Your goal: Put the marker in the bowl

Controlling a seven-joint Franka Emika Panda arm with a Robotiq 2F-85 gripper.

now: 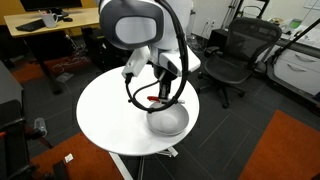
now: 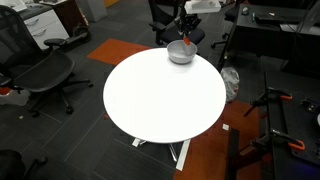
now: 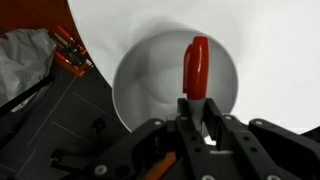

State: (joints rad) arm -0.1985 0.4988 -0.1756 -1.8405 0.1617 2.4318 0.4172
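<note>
The silvery-grey bowl (image 3: pixel 170 75) fills the middle of the wrist view and sits at the edge of the round white table in both exterior views (image 1: pixel 168 120) (image 2: pixel 181 53). My gripper (image 3: pixel 197 108) hangs right over the bowl, shut on the marker (image 3: pixel 197 65), whose red cap end points out over the bowl's inside. The marker's white body shows between the fingers. In an exterior view the gripper (image 1: pixel 160 98) is just above the bowl with a bit of red (image 1: pixel 153 102) showing. In the far exterior view the gripper (image 2: pixel 187 38) stands over the bowl.
The white round table (image 1: pixel 110 115) (image 2: pixel 160 95) spreads out beside the bowl. Office chairs (image 1: pixel 232 55) (image 2: pixel 35 70) and desks stand around it. Below the table edge in the wrist view lie an orange tool (image 3: pixel 68 55) and a grey bag (image 3: pixel 25 60) on the dark floor.
</note>
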